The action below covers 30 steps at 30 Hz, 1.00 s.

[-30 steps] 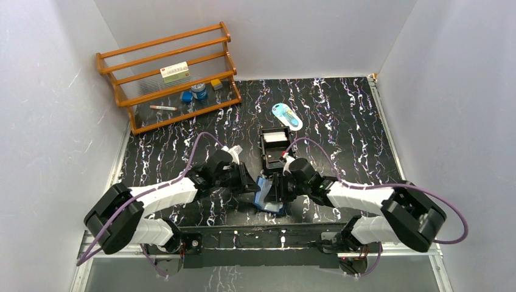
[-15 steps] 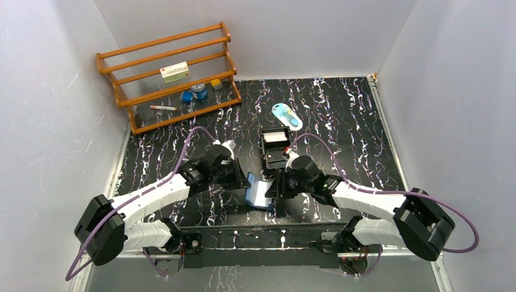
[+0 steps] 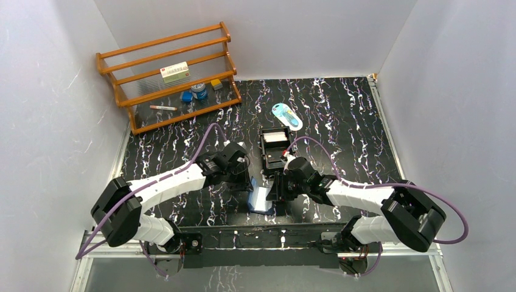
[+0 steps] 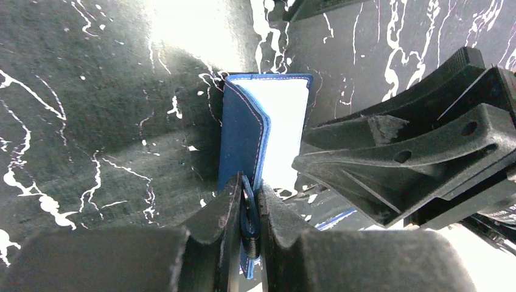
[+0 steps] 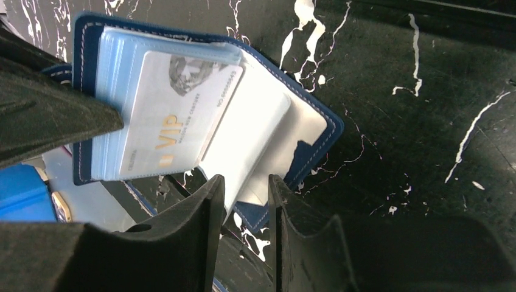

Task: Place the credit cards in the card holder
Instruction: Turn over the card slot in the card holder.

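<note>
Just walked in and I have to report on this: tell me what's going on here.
The left gripper is shut on the cover edge of the navy card holder, holding it open. The right gripper is open, its fingers straddling a pale inner leaf. A white VIP card already sits in a clear pocket.

The wallet [image 3: 260,198], a second ago already partly open by the right claw [image 3: 278,186] with its pale inside showing, now lies opened out with its pale blue pockets facing up. It sits just to the left of that claw and just in front of the left claw [image 3: 246,181], which has turned but barely shifted.
</note>
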{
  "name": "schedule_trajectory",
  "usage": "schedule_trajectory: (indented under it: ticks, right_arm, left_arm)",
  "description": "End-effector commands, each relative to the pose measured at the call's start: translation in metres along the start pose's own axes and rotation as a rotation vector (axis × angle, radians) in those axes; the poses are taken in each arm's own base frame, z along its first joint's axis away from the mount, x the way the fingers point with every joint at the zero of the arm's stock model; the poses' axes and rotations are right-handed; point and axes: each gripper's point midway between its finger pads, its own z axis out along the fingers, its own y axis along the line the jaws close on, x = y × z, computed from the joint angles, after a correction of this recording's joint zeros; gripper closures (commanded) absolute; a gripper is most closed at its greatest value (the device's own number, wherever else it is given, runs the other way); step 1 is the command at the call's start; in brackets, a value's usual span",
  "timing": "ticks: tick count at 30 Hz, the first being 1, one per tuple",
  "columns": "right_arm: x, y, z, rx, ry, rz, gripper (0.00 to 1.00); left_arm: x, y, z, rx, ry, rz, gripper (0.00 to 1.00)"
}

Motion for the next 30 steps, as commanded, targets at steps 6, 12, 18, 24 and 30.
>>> schedule_trajectory:
  ticks: [6, 12, 18, 24, 30]
  right_arm:
    - [-0.003, -0.006, 0.006, -0.004, -0.028, -0.013, 0.62]
    - [0.002, -0.013, 0.01, 0.012, -0.021, -0.007, 0.64]
    - [0.002, -0.014, 0.012, 0.009, -0.026, 0.0, 0.66]
    - [0.004, -0.012, -0.002, 0.027, -0.022, 0.004, 0.62]
    - [-0.017, -0.003, -0.044, 0.067, -0.13, -0.035, 0.52]
  left_arm:
    - [0.0, -0.042, -0.007, 0.169, 0.009, -0.001, 1.0]
    - [0.003, -0.056, -0.008, 0.265, 0.009, -0.008, 1.0]
    - [0.009, -0.06, -0.008, 0.32, 0.02, 0.002, 1.0]
    - [0.014, -0.032, 0.002, 0.204, 0.012, -0.018, 1.0]
    - [0.015, -0.016, 0.004, 0.138, -0.008, -0.068, 1.0]
